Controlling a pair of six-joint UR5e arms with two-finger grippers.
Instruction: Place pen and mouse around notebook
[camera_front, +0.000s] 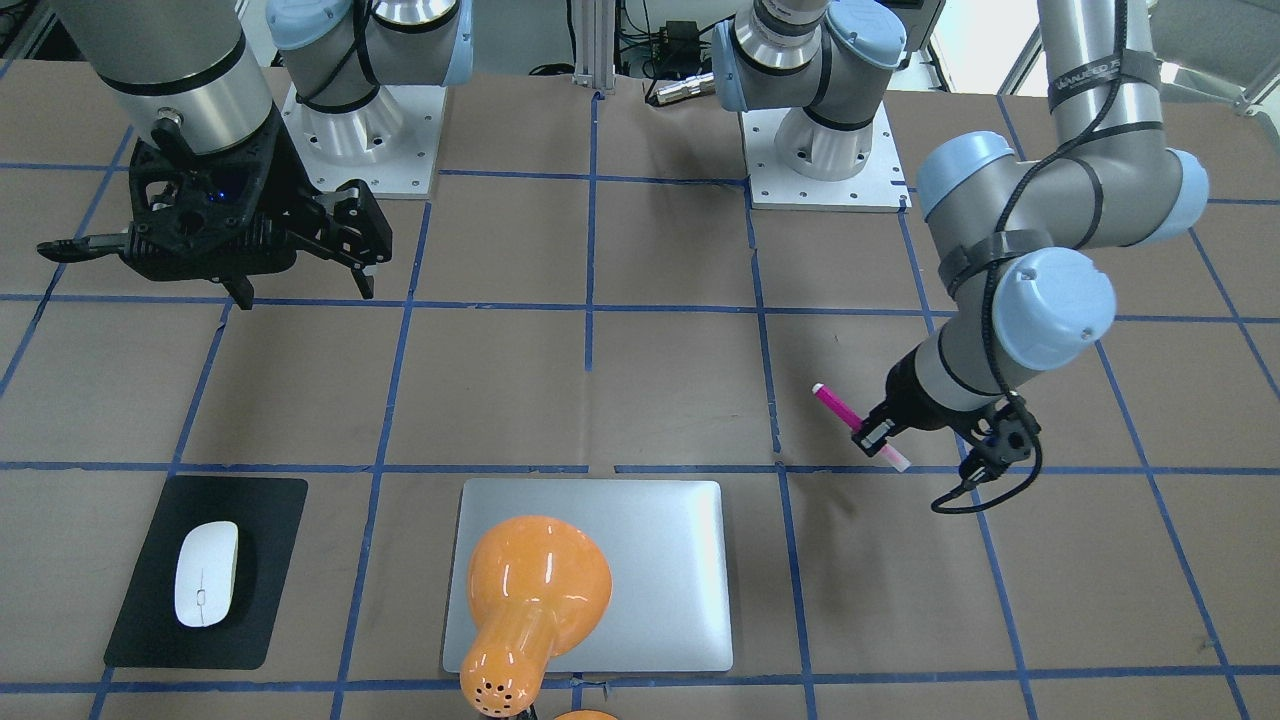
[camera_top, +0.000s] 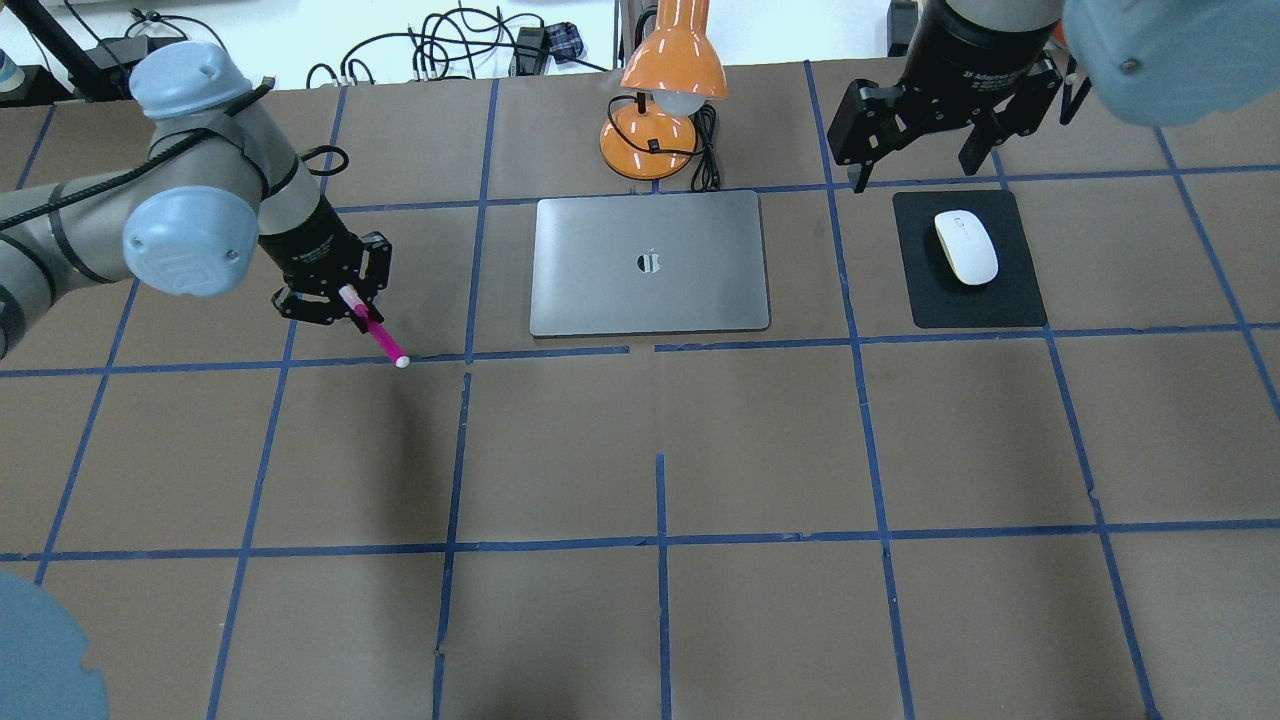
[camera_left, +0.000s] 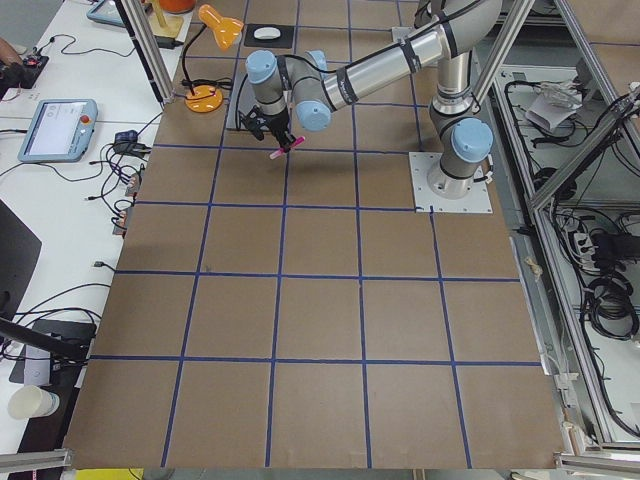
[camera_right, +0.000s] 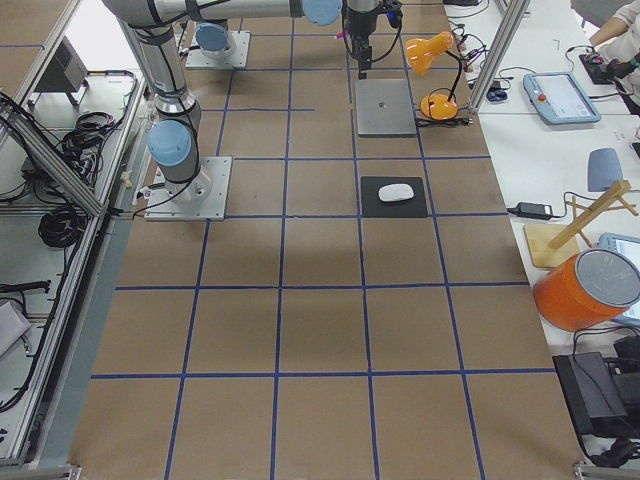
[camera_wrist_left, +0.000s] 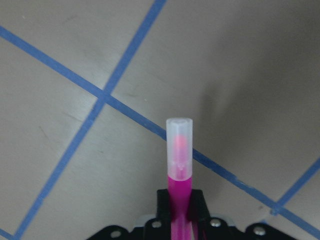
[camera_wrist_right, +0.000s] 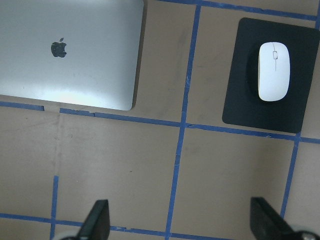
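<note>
L jaws clamp pen (camera_top: 378, 338) above counter (camera_top: 700, 450), apart from notebook (camera_top: 650, 290); R jaws spread wide, empty; mouse (camera_top: 966, 247) sits on black mat (camera_top: 1012, 300).

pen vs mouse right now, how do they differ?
The pen is slim and magenta; the mouse is low, oval, white. The pen is held tilted above the table in the left gripper; the mouse lies flat on the black mat, untouched. Both are clear of the notebook, on opposite sides.
</note>
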